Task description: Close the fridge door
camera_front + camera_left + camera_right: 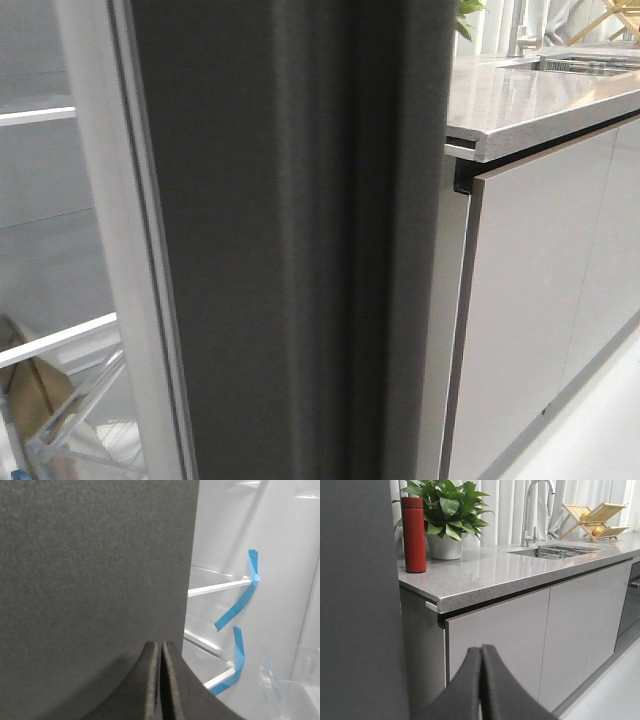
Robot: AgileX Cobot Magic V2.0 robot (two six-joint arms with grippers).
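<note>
The fridge door (290, 250) looks heavy and rigid; push its matte face; left end effector (161, 680) and right end effector (481, 685) pressed together, empty.

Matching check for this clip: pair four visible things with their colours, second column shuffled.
1. fridge door
2. tape strips
3. flask
4. potted plant

A. red
B. green
C. dark grey
D. blue

Pairs: 1-C, 2-D, 3-A, 4-B
</note>
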